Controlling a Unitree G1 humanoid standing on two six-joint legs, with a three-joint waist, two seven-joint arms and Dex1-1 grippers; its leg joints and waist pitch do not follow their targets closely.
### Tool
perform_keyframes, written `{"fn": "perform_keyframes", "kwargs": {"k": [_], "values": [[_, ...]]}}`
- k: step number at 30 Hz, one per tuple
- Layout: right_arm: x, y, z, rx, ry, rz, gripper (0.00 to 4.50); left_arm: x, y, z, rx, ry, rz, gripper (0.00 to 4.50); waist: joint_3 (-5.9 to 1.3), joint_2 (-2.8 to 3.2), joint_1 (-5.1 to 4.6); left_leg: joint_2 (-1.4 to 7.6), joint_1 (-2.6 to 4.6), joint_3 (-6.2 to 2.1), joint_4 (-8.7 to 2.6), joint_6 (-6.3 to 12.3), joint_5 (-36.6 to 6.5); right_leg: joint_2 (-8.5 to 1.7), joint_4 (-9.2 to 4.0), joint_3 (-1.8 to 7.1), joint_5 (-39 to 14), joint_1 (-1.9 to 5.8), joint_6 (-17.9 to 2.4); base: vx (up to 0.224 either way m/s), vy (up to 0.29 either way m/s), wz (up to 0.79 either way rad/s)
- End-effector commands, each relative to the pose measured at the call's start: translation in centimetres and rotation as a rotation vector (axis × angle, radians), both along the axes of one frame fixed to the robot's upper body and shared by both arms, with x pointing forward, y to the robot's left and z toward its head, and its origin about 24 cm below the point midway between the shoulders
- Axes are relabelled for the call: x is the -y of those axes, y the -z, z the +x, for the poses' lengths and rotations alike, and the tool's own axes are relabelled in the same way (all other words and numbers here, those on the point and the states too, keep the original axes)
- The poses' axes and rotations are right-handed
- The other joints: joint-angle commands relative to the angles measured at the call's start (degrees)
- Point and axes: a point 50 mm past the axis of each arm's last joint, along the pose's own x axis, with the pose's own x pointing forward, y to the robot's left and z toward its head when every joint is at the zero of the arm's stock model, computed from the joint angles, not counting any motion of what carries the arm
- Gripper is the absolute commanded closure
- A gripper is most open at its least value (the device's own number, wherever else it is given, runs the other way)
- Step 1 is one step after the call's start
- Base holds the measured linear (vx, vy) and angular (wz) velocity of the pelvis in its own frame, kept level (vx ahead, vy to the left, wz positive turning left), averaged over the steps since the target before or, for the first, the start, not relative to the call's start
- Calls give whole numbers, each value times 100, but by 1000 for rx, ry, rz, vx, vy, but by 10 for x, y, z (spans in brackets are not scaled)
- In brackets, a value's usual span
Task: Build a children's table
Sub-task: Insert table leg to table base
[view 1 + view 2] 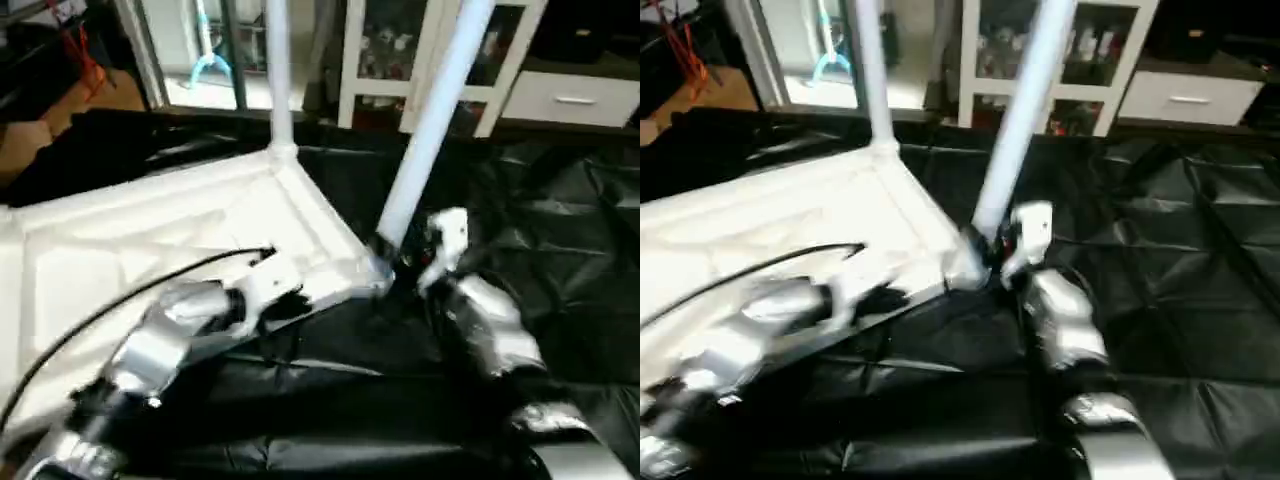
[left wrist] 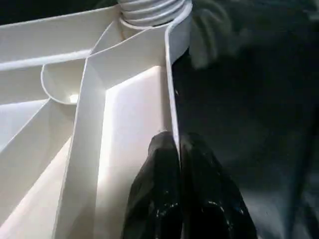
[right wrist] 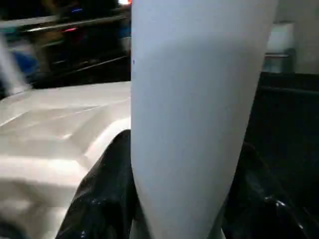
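The two table legs run up past the picture's edge at twelve o'clock, so their tops cannot be seen. The white tabletop is cut off at nine o'clock, and its near side hides behind the left arm. The bottom end of the leaning leg shows, blurred, just left of the right gripper, at the tabletop's near corner. That gripper's finger tips hide behind the fat leg in the right wrist view. The shelf at twelve o'clock holds little things too blurry to name. The left arm looks smeared.
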Motion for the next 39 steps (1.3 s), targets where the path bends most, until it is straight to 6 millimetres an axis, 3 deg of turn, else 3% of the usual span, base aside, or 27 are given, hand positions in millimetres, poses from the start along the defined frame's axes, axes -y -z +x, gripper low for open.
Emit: {"fn": "perform_keyframes", "kwargs": {"k": [1,2,3,7,8,12,24,27,34,39], "values": [[23,29,-19,-159,-89,-101,263,5,-1,-13,-42,130,-20,450,-257,52,85,439,122,-196,-383,813,53,-490,-241,251,1102,236,-1779,0,0,0],[33,32,-27,-180,-182,-131,263,0,-1,-15,-47,136,-17,450,-252,-9,81,439,122,-176,-386,802,9,-486,-248,258,1042,226,-1779,0,0,0],[41,33,-33,-198,-248,-151,263,-4,-1,-16,-48,140,-15,450,-259,-3,121,428,114,-184,-384,766,-2,-504,-241,265,980,250,-1764,0,0,0],[56,39,-45,-249,-355,-222,263,-9,-2,-16,-47,143,-10,450,-250,-11,187,428,141,-173,-384,731,-18,-495,-252,262,924,222,-1748,0,0,0],[65,48,-56,-298,-432,-304,263,-9,-3,-17,-45,148,-11,450,-240,-3,205,429,137,-173,-390,699,-45,-498,-255,264,847,219,-1743,0,0,0],[68,53,-65,-330,-484,-347,263,-9,-4,-18,-45,161,-16,450,-247,-12,252,431,162,-174,-402,544,-109,-485,-266,257,780,225,-1701,0,0,0],[66,68,-82,-360,-654,-531,263,-6,-5,-20,-62,197,-17,450,-264,-36,209,417,181,-194,-441,288,-409,-486,-297,258,773,262,-1641,0,0,0],[57,67,-80,-315,-650,-513,263,-4,-5,-19,-57,195,-20,450,-267,-65,199,417,186,-188,-438,316,-349,-474,-290,256,918,258,-1655,0,0,0],[50,71,-84,-304,-692,-521,263,-2,-4,-20,-65,200,-18,450,-274,-34,201,418,195,-194,-444,292,-391,-470,-294,254,911,259,-1646,0,0,0],[41,73,-77,-286,-572,-486,262,1,-2,-17,-49,177,-10,450,-262,-35,194,421,190,-198,-457,289,-431,-475,-303,256,856,259,-1631,0,0,0]]}}
